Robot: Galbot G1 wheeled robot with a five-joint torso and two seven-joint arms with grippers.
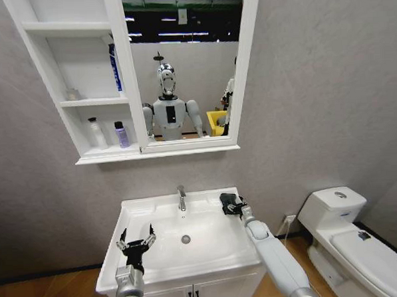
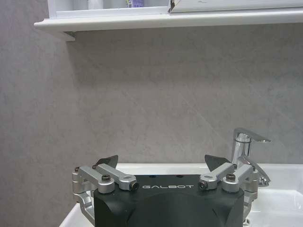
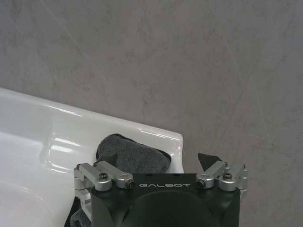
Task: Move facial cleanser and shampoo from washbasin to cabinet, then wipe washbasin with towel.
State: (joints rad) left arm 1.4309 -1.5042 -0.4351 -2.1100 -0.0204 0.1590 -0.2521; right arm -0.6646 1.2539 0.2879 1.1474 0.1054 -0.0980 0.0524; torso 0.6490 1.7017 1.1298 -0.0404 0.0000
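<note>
Right now you have the right gripper (image 1: 232, 204) at the washbasin's (image 1: 132, 208) back right corner, about 2 o'clock from the drain (image 1: 186, 239), sitting directly over the dark grey towel (image 3: 135, 153). In the right wrist view its fingers (image 3: 108, 158) are spread wide, one tip over the cloth and the other out past the basin's rim, with nothing clamped between them. The towel lies bunched on the ledge, close against the raised back edge, with the grey wall just behind.

Your left gripper (image 1: 137, 243) hovers over the front left part of the bowl, around 9 o'clock from the drain, jaws wide apart and empty. The chrome tap (image 1: 182, 198) stands at 12 o'clock on the back ledge, between the two grippers; in the left wrist view it shows just beyond one finger.

Up on the wall, the cabinet (image 1: 76, 159) carries a white bottle (image 1: 96, 134) and a small purple bottle (image 1: 121, 135) side by side on its lowest shelf, and a blue-and-white tube (image 1: 115, 68) leans on the middle shelf against the mirror (image 1: 187, 62) frame. At 3 o'clock from the basin, well apart, stands a white toilet (image 1: 350, 244).
</note>
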